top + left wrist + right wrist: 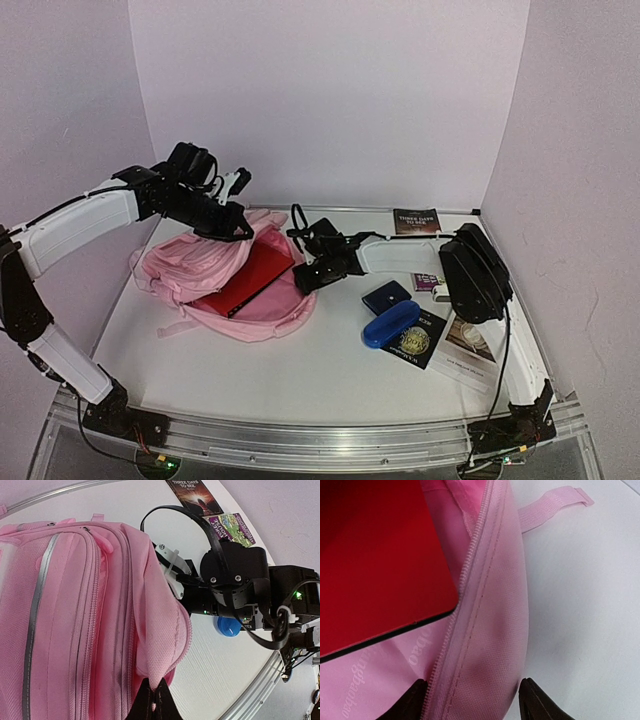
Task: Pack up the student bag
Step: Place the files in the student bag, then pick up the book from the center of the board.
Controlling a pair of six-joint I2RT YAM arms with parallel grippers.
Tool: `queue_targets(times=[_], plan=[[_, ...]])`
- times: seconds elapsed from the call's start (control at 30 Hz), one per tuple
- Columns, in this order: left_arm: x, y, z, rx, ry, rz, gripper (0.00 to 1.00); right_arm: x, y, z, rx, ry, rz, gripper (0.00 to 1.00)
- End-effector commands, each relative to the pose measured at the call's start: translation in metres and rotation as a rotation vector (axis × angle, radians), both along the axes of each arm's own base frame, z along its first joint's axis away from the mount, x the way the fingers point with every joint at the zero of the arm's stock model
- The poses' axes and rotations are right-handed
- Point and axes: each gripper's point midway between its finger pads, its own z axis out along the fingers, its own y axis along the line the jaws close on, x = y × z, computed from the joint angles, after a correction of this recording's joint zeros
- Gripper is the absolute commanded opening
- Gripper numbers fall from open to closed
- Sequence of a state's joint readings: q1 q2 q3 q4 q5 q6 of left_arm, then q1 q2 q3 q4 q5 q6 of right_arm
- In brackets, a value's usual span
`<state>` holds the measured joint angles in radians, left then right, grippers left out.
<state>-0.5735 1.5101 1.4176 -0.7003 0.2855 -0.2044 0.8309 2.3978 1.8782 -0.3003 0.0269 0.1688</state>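
Pale lilac walls (330,100) close in three sides of the white table (300,370) I work on. The student bag (200,270), soft and pink, lies on the table's left half with its main pocket gaping toward the middle. My left arm arches high over it from the left. My left gripper (238,230) is pinched tight on a fold of the upper flap, which is lifted. My right arm reaches in low from the right. My right gripper (475,702) has its jaws apart astride the zipped rim of the lower flap, one finger inside and one outside. A red book (245,280) lies partly in the pocket, its corner just beside that rim. Bare table runs from the bag to the near edge. On the right lie a blue case (390,323) and some booklets (468,350), apart from the bag.
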Motion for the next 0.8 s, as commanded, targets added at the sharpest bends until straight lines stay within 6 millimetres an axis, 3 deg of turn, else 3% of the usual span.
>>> queue_targets(times=[0.0, 0.1, 0.23, 0.4, 0.5, 0.63, 0.77], plan=[[0.009, 0.01, 0.017, -0.013, -0.075, 0.043, 0.0, 0.021, -0.009, 0.088, 0.107, -0.089, -0.071, 0.53], [0.009, 0.013, 0.008, 0.01, -0.061, 0.055, 0.0, 0.028, -0.009, 0.111, 0.174, -0.092, -0.083, 0.47], [0.01, 0.017, -0.011, 0.048, -0.029, 0.07, 0.0, 0.027, -0.007, 0.121, 0.245, -0.047, -0.066, 0.42], [0.012, 0.009, -0.036, 0.045, 0.029, 0.05, 0.0, 0.003, 0.002, 0.133, 0.325, 0.025, 0.035, 0.4], [0.012, 0.001, -0.062, 0.053, 0.103, 0.023, 0.03, -0.008, -0.007, 0.145, 0.372, 0.069, 0.069, 0.46], [0.01, -0.005, -0.084, 0.067, 0.16, -0.006, 0.18, -0.01, -0.047, 0.171, 0.419, 0.08, 0.086, 0.65], [0.005, -0.012, -0.08, 0.054, 0.151, -0.029, 0.48, -0.009, -0.119, 0.197, 0.461, 0.073, 0.058, 0.86]])
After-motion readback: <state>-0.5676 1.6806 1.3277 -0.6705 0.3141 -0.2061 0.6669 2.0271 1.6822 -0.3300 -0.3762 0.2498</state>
